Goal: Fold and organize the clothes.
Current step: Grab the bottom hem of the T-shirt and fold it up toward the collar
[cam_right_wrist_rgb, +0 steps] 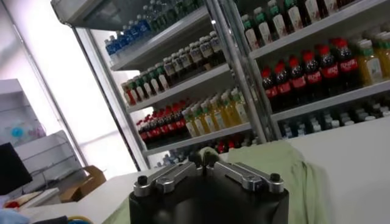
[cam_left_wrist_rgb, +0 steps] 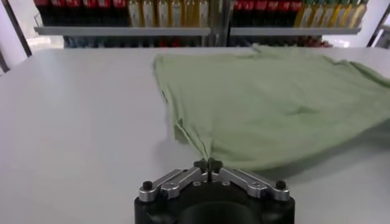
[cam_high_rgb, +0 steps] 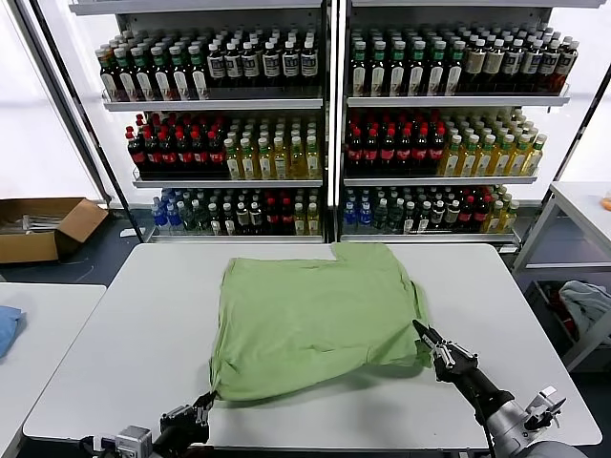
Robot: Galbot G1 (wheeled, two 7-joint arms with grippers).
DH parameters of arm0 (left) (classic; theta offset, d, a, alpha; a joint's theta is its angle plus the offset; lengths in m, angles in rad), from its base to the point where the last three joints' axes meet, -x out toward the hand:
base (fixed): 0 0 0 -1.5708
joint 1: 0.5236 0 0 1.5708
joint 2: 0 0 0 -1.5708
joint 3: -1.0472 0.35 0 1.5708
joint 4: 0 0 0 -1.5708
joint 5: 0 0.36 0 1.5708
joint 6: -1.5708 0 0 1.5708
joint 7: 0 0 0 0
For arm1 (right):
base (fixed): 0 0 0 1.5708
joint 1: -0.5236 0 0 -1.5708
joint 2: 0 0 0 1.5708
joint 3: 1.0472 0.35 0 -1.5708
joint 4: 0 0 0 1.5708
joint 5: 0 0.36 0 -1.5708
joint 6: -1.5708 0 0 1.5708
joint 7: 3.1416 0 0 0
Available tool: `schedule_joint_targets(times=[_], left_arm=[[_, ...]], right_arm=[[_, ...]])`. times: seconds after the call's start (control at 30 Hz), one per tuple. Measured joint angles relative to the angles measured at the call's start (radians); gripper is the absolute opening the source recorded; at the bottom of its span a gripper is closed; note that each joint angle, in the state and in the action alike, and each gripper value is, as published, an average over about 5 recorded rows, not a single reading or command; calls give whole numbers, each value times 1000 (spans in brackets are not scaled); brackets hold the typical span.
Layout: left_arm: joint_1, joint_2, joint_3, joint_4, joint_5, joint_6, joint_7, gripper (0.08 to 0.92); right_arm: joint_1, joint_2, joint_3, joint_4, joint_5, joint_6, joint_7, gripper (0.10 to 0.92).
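Soft, light green shirt (plain, rumpled) lies on the smooth counter; left end effector and right end effector each pinch a near corner.

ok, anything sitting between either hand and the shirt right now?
Nothing visible. The left hand is shut on the near left corner of the green shirt. The right hand is shut at the shirt's near right edge, cloth at its tips. The table around the shirt is bare.
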Motion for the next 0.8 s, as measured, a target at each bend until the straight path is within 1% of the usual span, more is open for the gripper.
schedule_joint_targets(times=[0.2, 0.37, 0.6, 0.8], left_arm=[[-86, 40, 3, 19, -87, 0, -1, 87], [-182, 65, 19, 62, -149, 0, -5, 87], [-331, 79, 54, 152, -210, 0, -8, 87], [-451, 82, 90, 251, -229, 2, -15, 87]], right_arm=[[24, -4, -7, -19, -1, -1, 7, 110], [48, -15, -13, -42, 0, -1, 12, 110], [106, -32, -34, -95, -1, -8, 25, 110], [190, -46, -74, -173, -9, -12, 44, 110]])
